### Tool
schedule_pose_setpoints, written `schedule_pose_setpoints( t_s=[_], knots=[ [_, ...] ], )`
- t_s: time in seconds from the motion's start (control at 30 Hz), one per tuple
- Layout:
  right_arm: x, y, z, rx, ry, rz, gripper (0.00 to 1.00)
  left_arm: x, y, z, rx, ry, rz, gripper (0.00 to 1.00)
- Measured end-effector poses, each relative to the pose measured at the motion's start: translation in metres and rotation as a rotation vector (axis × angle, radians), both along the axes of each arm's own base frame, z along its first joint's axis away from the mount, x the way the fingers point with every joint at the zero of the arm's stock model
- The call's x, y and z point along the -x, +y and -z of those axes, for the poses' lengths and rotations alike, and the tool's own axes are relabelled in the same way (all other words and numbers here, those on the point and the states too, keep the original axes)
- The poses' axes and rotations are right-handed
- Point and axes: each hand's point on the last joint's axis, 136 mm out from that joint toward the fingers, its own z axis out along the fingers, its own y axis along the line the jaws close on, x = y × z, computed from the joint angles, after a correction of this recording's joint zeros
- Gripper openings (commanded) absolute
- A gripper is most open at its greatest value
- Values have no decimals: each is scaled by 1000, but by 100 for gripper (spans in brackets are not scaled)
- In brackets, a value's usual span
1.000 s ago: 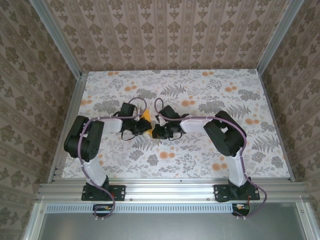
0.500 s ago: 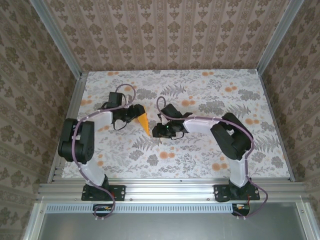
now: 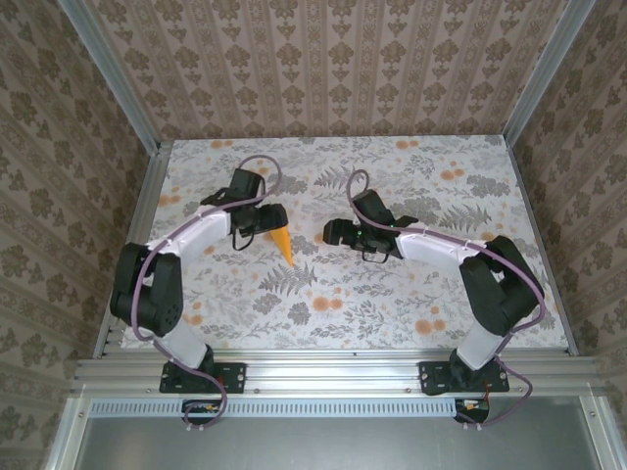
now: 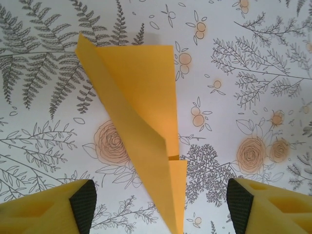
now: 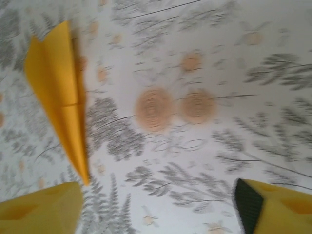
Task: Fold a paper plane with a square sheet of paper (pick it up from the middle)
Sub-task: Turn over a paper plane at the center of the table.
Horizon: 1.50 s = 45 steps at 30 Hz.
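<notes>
the paper plane (image 3: pixel 282 243) lies flat out on the flowered worktop (image 3: pixel 441 304), a little left of centre, a narrow orange-yellow dart with nobody holding it. its long axis runs far to near: the wide tail sits at the far end, and the sharp nose points toward the near edge, leaning slightly right. in the left wrist view the paper plane (image 4: pixel 141 112) shows one wing flap lifted a little off the body along the centre crease, and its narrow end runs down the gap between the fingers (image 4: pixel 84 207), which stand wide apart with the paper touching neither pad. so the left gripper (image 3: pixel 261 217) hovers just beside the tail, on its far-left side, with the dart lined up along its reach. the right gripper (image 3: pixel 335 233) sits off to the right, clearly apart from the paper, and it too is spread wide on nothing. from the right wrist the paper plane (image 5: pixel 61 97) lies away to that camera's left, nose slanting toward its left finger, the picture blurred. my read: the folding looks finished, with the left arm plainly the nearer one for any last touch. a pinch would best go across the body, square to that far-to-near axis, because the raised flap could catch on a pad.
</notes>
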Motion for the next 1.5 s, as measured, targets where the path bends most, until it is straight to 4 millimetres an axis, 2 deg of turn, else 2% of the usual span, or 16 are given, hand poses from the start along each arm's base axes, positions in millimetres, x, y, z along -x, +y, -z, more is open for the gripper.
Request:
schedule_pose_setpoints(
  t_s=[0.1, 0.2, 0.43, 0.53, 0.73, 0.93, 1.13, 1.23, 1.33, 1.5],
  knots=[
    [4, -13, 7, 34, -2, 26, 100, -4, -7, 6, -46, 19, -4, 66],
    [7, -19, 6, 44, -15, 37, 100, -6, -8, 20, -85, 58, -20, 60],
    [7, -21, -4, 27, -58, 42, 100, -5, 0, 47, -145, 134, -69, 31],
    [7, -21, -5, 24, -61, 42, 100, -5, 0, 47, -144, 135, -68, 19],
    [7, -21, -7, 21, -66, 42, 98, -5, -18, 34, -29, 85, -17, 7],
    [8, -22, -16, 8, -78, 48, 92, 4, -51, 7, 201, -10, 93, 5],
    [11, -24, -24, 10, -89, 71, 89, 18, -76, 10, 404, -42, 173, 4],
    [14, -23, -23, 18, -83, 69, 89, 28, -88, 11, 466, -46, 212, 4],
    [15, -23, -22, 23, -81, 73, 87, 36, -101, 4, 497, -61, 260, 4],
    [18, -23, -20, 35, -70, 84, 81, 35, -107, -7, 513, -100, 279, 4]
  ],
)
